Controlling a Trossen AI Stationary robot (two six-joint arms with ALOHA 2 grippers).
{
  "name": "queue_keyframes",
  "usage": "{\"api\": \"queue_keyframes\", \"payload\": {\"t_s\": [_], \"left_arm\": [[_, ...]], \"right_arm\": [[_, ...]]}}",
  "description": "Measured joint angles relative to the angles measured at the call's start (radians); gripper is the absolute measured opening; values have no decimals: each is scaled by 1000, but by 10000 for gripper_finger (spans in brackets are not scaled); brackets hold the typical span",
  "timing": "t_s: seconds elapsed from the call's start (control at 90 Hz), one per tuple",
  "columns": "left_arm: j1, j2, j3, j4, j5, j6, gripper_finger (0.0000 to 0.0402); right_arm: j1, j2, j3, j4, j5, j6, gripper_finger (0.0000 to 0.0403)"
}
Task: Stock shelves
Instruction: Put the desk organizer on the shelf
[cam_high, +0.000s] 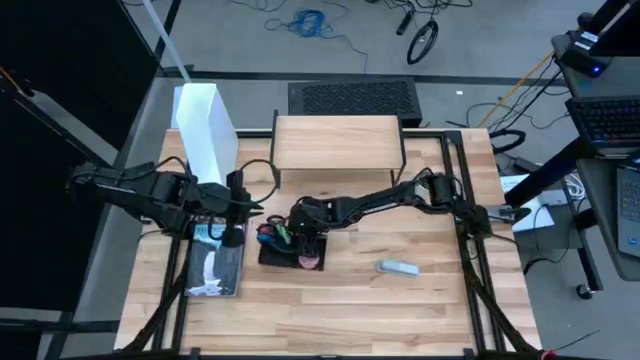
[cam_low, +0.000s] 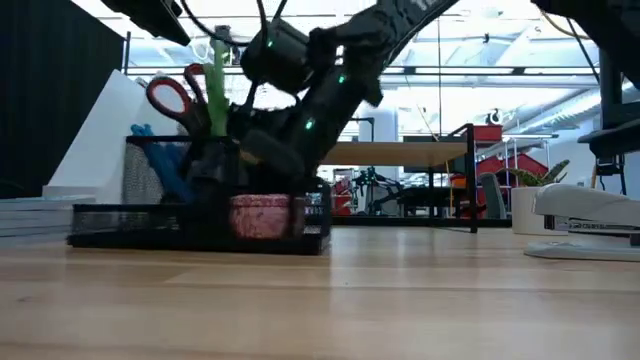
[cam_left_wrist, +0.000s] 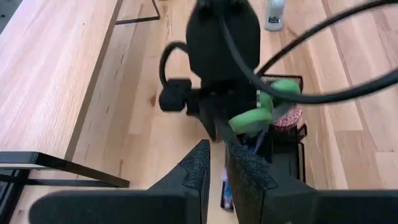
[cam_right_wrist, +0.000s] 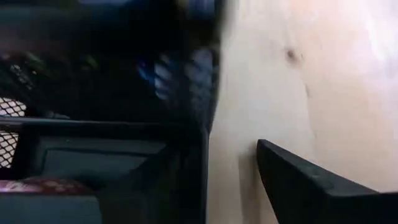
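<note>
The shelves (cam_high: 338, 140), a low light-wood riser on thin black legs, stand at the table's far middle. A black mesh organizer tray (cam_high: 290, 248) (cam_low: 200, 225) rests on the table in front of them. It holds red-handled scissors (cam_low: 170, 98), green-handled scissors (cam_left_wrist: 261, 109) and a pink tape roll (cam_low: 260, 215). My right gripper (cam_right_wrist: 233, 180) is open at the tray's rim, one finger (cam_right_wrist: 311, 186) outside over the wood and the other lost in the dark inside. My left gripper (cam_left_wrist: 214, 168) hovers shut left of the tray, holding nothing. My right gripper comes slanting down from the table's right and straddles the tray's side wall (cam_right_wrist: 202, 155). The outer finger stands apart from that wall. The inner finger is hidden in the tray's dark, so I cannot tell whether it touches.
A tall white file box (cam_high: 205, 135) stands at the far left beside the shelves. A magazine (cam_high: 215, 268) lies flat left of the tray, under my left gripper. A grey stapler (cam_high: 398, 267) (cam_low: 590, 215) lies on the right half, with bare wood around it.
</note>
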Motion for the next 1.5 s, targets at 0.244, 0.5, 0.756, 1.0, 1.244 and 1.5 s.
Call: {"api": "queue_keyframes", "payload": {"t_s": [0.244,0.5,0.756,1.0,1.244,1.5], "left_arm": [[0,0,0,1,0,-1,38],[0,0,0,3,0,0,38],[0,0,0,2,0,-2,38],[0,-2,0,3,0,-5,38],[0,-44,2,2,0,-5,38],[0,-112,18,7,-27,-4,38]], "right_arm": [[0,29,3,42,2,15,107],[2,31,2,54,3,19,5],[4,-27,-6,4,-11,-14,2],[5,-119,-6,-138,-20,-46,1],[0,-220,-4,-251,-23,-67,1],[-49,-349,-2,-351,-25,-114,0]]}}
